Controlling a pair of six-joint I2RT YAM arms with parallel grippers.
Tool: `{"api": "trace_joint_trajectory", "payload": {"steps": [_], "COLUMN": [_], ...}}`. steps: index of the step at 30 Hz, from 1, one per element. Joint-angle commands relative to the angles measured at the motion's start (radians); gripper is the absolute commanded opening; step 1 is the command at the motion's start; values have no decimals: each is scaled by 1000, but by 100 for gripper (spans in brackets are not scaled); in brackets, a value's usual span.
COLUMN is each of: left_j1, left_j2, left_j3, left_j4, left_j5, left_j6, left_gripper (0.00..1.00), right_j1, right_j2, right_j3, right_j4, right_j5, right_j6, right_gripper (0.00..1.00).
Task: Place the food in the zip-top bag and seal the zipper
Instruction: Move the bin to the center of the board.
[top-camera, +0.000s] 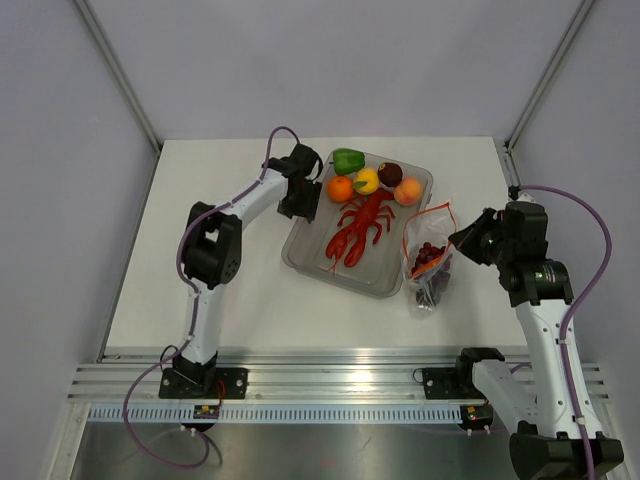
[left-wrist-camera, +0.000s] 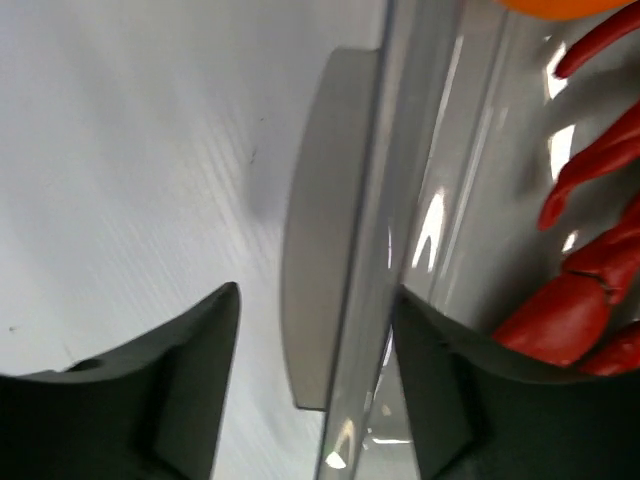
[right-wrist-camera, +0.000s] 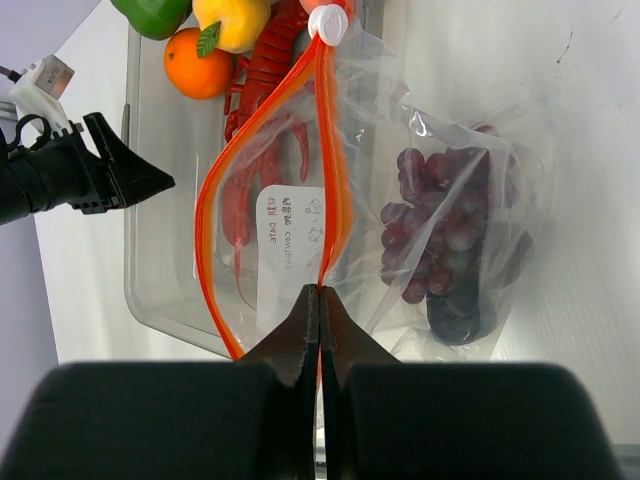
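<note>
The zip-top bag (right-wrist-camera: 390, 150), clear and crinkly, lies just right of the tray (top-camera: 375, 265), with the purple grapes (right-wrist-camera: 445, 225) already inside. The right gripper (right-wrist-camera: 320, 295), pressed together, pinches the thin red-orange zipper (right-wrist-camera: 340, 170), probably to hold the mouth gaping for loading. Inside the tray, the glossy red lobster (top-camera: 360, 228) and the round orange (top-camera: 340, 188) lie unloaded. At the tray's left wall, the left gripper (left-wrist-camera: 315, 295) stands spread, straddling the smooth rim.

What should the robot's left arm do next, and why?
Probably close on the rim and pull the tray: the left jaws straddle the tray wall, open and empty, while the right jaws pinch the zipper, bag mouth open, grapes inside.
</note>
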Motion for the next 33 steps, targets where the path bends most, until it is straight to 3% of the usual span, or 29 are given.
{"api": "trace_joint_trajectory", "payload": {"steps": [1,8,13,15,16,18,20,28,33], "left_j1": [27,62,117,140,159,171,171,68,-83], "left_j2": [-52,-153,-225,-254,-268,-314,-363,-492,-374], "left_j3": [-12,-126,-211,-264,-279,-304,-302,-180,15], "left_j4": [5,12,25,37,49,58,58,63,2], "left_j5": [-76,-148,-212,-214,-209,-200,-195,-211,-180], "left_j6": [12,8,-56,-84,-93,-100,-101,-58,-25], "left_gripper": [55,28,29,32,52,74,88,89,90], "right_j1": [1,1,1,1,1,1,1,1,2], "right_j2": [-2,27,51,62,67,73,74,62,76], "right_j3": [37,37,48,53,53,50,47,36,45], "right_j4": [26,47,46,49,51,58,64,63,64], "right_j5": [-11,-50,-67,-74,-77,-93,-111,-126,-140], "right_j6": [-6,-6,-26,-30,-33,-32,-30,-26,-13], "right_gripper": [0,0,0,0,0,0,0,0,0]}}
